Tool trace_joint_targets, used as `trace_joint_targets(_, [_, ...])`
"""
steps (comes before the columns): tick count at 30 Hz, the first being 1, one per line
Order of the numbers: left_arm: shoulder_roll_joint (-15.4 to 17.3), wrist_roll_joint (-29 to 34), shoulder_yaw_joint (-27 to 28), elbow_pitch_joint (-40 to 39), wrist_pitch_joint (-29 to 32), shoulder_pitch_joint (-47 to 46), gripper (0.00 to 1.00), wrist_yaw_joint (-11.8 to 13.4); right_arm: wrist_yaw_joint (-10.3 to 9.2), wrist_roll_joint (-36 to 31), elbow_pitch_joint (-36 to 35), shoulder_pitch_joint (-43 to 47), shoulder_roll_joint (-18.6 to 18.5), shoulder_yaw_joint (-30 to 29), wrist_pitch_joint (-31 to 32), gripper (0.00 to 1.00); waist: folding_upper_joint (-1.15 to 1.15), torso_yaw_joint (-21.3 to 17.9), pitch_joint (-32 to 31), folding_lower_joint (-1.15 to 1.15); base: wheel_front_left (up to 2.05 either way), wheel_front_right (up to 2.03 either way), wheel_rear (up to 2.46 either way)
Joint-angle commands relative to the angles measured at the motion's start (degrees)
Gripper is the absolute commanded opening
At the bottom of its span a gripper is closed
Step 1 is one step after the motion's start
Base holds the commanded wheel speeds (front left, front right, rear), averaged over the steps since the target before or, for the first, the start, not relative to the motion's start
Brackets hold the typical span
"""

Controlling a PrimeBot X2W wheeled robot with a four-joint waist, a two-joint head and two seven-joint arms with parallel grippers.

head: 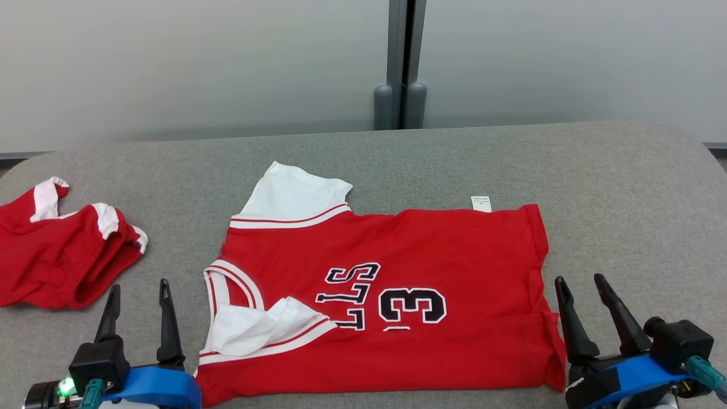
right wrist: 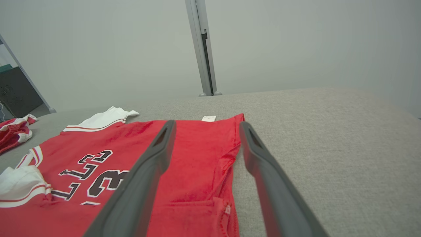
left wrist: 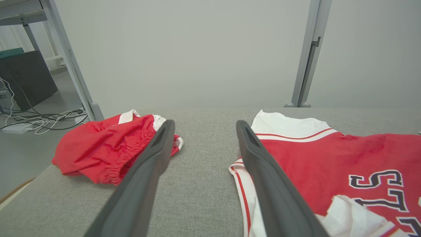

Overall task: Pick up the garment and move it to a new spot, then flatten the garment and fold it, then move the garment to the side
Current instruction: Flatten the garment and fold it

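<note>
Bright, even, diffuse light; faint soft shadow along garment (head: 397,272) hem. Matte surfaces, low contrast. Head view sharp. Wrist views wide-angle (edges stretched); fingers (left wrist: 141,184) soft-focus near lens.

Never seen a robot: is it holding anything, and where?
Nothing is held: the left gripper and right gripper stand open at either end of the red jersey.

Dark fingers (head: 109,318), blue wrists (head: 153,389) on left tool (head: 140,284) and right tool (head: 579,278).
</note>
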Motion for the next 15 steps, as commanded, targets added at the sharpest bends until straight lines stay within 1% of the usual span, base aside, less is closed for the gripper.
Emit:
trace_joint_targets(1, [-0.2,0.5,0.3,0.1,-0.2,-1.1,1.0,-0.2,0.01,-0.5,0.1,-0.3,0.1,-0.1,-0.3,1.0,-0.01,0.0,0.0,0.0,0.0,0.0,0.0])
trace_joint_targets(15, [-0.9,1.1,1.7,0.7,-0.2,-0.3,1.0,-1.3,0.01,-0.6,0.8,0.1,0.1,0.2,-0.3,1.0,-0.01,0.1,-0.4,0.0,0.0,0.0,0.0])
